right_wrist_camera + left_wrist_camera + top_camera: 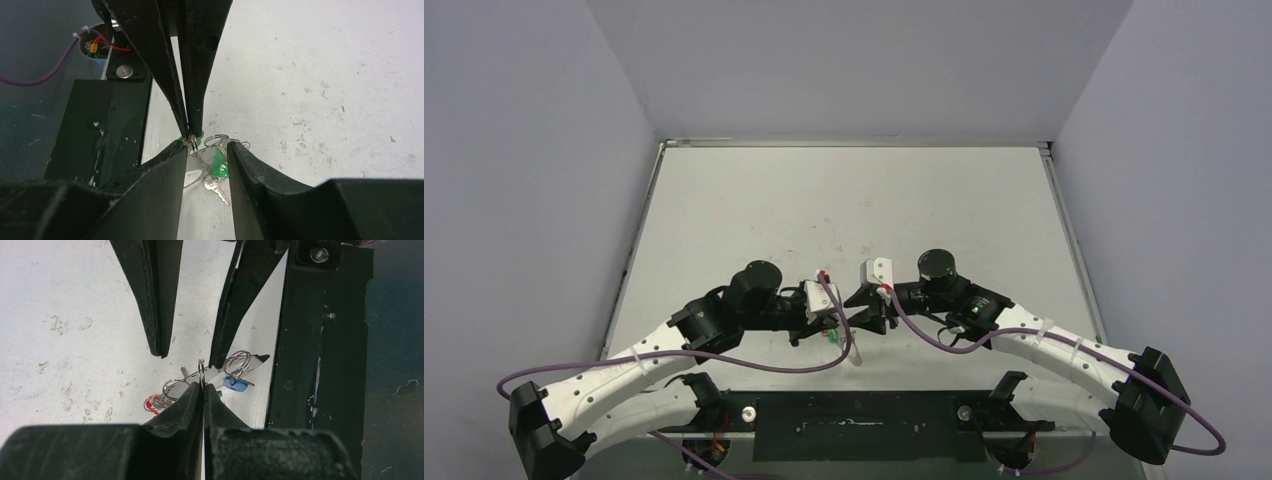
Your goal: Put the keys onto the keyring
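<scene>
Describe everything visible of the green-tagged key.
The green-tagged key is tiny, silver metal with a toothed blade, joined to a translucent green plastic tag. It shows below a cluster of wire loops, between the open fingers of the right end effector. The left end effector pinches a wire loop above it. Hanging or resting cannot be told.

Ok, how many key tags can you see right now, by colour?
Red tag: 1
Blue tag: 1
Green tag: 1
Total: 3
</scene>
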{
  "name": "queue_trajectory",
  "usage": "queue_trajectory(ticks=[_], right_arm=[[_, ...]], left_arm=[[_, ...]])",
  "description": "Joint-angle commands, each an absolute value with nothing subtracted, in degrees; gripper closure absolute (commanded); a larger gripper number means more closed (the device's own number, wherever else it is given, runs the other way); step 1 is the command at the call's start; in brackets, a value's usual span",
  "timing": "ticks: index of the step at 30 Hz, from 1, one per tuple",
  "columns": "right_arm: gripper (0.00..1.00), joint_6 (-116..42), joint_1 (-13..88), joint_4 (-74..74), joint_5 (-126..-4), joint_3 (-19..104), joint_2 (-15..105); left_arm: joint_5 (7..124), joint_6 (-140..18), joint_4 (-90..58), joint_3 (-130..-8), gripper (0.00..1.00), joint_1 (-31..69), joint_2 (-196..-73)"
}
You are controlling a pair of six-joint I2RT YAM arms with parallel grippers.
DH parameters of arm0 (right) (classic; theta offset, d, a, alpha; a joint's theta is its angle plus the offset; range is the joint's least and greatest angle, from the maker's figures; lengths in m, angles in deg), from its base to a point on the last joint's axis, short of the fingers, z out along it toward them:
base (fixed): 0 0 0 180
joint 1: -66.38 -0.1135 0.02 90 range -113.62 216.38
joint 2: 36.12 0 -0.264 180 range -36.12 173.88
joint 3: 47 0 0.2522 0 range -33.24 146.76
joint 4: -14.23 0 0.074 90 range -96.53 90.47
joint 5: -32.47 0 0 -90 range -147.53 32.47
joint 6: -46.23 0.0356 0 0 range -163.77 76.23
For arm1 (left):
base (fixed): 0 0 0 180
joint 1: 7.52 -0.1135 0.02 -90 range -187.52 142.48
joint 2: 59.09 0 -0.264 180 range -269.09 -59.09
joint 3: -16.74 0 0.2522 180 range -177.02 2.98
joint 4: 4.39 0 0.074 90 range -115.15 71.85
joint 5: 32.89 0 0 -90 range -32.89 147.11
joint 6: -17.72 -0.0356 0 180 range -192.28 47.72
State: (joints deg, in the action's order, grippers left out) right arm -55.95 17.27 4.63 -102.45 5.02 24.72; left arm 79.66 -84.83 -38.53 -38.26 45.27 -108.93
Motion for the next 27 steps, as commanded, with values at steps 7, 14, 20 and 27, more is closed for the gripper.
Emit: queue_trajectory(ticks=[7,14,20,27], right_arm=[[0.72,-54.7,16.5,11.1,-105.4,6.4,27.1],[0.75,-55.0,16.5,10.7,-107.0,6.6,28.2],[0.83,-55.6,16.3,9.2,-108.1,7.2,28.8],[1.00,-56.7,16.4,8.4,-108.2,7.4,28.8]], left_arm=[[82.2,-85.2,-36.3,-40.2,1.00,45.5,-109.4],[81.9,-85.2,-35.8,-40.1,1.00,45.5,-109.4],[81.7,-85.4,-35.4,-40.0,1.00,45.5,-109.2],[81.5,-85.1,-35.2,-39.9,1.00,45.5,-109.1]])
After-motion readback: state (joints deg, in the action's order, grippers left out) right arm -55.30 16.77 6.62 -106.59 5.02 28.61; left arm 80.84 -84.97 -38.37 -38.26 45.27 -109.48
